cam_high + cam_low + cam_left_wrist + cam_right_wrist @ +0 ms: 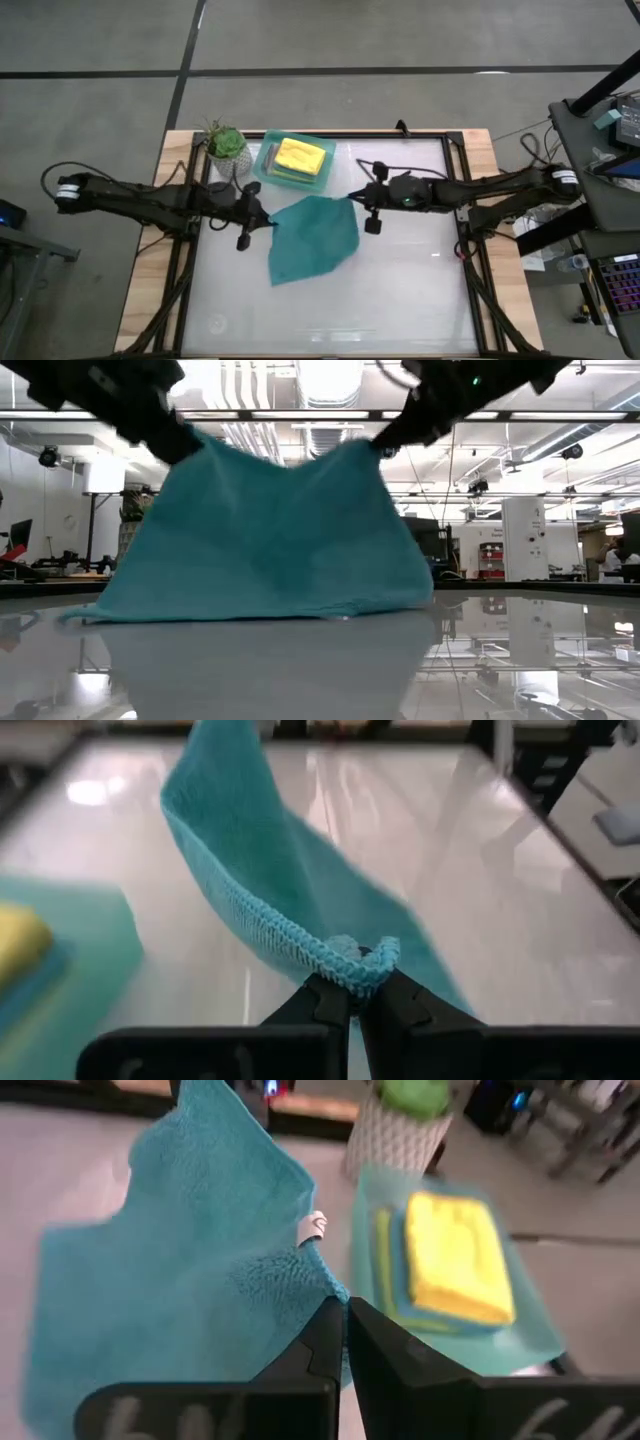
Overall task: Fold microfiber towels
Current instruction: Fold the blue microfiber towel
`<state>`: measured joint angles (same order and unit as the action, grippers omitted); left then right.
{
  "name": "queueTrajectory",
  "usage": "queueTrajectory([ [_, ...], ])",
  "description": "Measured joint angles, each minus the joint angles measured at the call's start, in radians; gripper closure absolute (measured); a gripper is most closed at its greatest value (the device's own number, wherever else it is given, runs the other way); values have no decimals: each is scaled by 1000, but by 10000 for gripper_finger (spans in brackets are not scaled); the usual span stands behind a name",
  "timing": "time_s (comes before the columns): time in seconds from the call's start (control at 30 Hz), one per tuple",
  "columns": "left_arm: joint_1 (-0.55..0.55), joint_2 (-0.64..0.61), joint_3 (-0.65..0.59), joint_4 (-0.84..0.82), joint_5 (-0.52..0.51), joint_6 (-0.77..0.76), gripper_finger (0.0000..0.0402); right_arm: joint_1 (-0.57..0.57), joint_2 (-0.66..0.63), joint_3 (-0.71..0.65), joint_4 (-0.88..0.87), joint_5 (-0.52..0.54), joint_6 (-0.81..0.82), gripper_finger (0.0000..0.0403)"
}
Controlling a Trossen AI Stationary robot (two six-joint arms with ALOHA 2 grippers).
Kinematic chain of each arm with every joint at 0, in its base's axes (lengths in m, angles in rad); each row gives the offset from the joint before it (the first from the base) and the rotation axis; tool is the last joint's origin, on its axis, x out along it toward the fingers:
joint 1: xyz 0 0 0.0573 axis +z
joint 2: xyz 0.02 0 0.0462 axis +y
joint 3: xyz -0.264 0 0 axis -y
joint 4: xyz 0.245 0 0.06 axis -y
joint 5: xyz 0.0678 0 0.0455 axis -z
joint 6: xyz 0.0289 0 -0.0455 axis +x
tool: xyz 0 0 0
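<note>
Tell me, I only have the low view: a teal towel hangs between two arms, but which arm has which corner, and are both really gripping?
Observer: In the high view the left tool has the corner toward the plant side, the right tool the corner near the tray. The teal towel trails toward the front of the table.
Operator: Are the pinches solid?
Observer: The left wrist view shows the stitched hem bunched between shut fingers.
Operator: And the right?
Observer: Its fingers are shut on a corner beside a small white label.
Operator: Anything already folded?
Observer: A yellow towel lies on top of a folded stack in the tray.
</note>
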<state>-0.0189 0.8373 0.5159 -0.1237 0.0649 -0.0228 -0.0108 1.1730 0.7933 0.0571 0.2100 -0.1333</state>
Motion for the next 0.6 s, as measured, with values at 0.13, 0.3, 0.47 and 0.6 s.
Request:
queueTrajectory([
  [0.13, 3, -42, 82, -90, 3, 103, 402, 0, -81, 0, -15, -1, -9, 394],
  [0.3, 37, -51, 213, -261, 3, 237, 402, -9, -152, 42, -143, -10, 0, 394],
  [0.47, 93, -17, 343, -372, 3, 388, 402, -9, -150, 155, -275, -25, -1, 394],
  [0.6, 151, 21, 450, -438, 0, 504, 402, -9, -116, 252, -300, 92, -47, 394],
])
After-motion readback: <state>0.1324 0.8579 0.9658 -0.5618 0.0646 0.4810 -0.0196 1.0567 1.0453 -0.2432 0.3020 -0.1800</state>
